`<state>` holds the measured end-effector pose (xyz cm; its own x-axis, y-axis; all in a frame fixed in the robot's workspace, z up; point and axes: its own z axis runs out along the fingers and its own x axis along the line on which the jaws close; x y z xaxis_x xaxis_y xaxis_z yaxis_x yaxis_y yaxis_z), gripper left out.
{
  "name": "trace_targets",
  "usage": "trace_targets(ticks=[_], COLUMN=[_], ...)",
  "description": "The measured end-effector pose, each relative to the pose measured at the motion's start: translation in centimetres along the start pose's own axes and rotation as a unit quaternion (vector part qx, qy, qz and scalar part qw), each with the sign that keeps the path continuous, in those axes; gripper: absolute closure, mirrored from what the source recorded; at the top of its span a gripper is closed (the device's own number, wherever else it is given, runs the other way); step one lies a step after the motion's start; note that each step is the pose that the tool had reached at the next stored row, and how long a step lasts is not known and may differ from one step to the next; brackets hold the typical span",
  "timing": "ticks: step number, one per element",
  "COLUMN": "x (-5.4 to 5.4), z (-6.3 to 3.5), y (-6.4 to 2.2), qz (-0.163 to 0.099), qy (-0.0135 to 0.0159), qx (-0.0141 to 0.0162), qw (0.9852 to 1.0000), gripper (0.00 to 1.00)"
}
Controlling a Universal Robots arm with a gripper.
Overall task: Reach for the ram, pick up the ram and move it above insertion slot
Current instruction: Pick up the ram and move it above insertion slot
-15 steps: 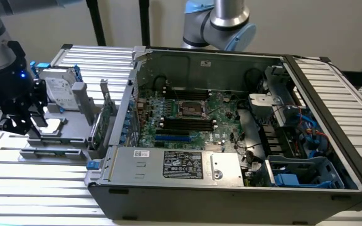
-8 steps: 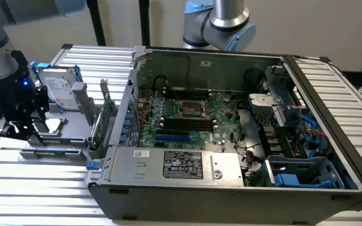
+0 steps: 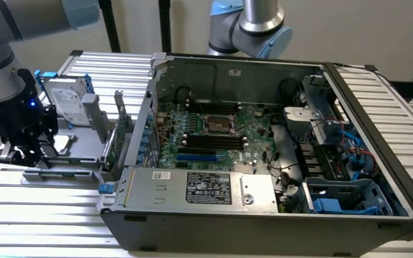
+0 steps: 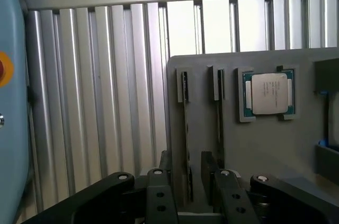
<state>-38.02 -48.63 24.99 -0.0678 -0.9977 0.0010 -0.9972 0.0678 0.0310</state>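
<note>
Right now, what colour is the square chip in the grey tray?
The square chip is silver with a green edge, clearest in the wrist view.

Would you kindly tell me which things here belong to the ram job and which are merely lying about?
Job: ram, pincer, motherboard memory slots.
Lying about: processor chip, hard drive, upright green card.

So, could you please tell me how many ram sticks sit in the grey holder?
2: one ram stick by the holder edge, the other beside it, nearer the processor.
</note>
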Motion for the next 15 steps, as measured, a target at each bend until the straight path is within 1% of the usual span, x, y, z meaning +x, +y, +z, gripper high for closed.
trace_targets(ticks=[15], x=[-0.1], z=[2.72], y=[-0.09], qz=[-0.013], qy=[0.0004], qx=[0.0000], qw=[0.9999], gripper=[0.64])
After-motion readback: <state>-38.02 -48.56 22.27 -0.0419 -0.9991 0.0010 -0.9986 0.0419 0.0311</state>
